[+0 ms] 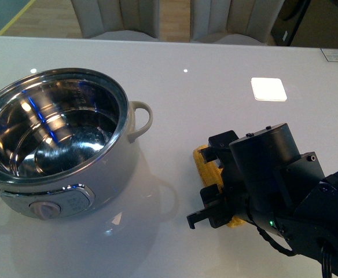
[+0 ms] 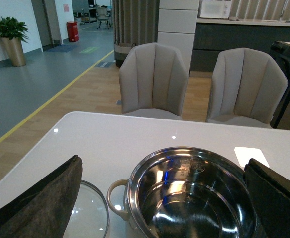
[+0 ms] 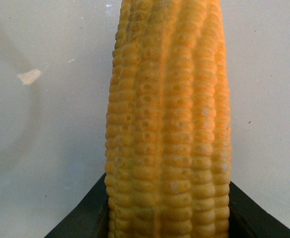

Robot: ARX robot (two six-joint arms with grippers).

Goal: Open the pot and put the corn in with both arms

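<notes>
No legible text or labels anywhere

The right arm point(image 1: 290, 191) is stretching low over the table's point(image 1: 215, 87) near right corner, the right gripper point(image 1: 208, 184) straddling the corn point(image 3: 170, 124), jaws perhaps touching it. The left gripper point(image 2: 160, 198) is hovering, fingers point(image 2: 45, 198) spread wide.

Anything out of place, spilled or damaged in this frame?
Nothing stands out. The pot sits upright and empty, its glass lid lies flat on the table beside it, and the corn looks intact, nothing spilled.
</notes>
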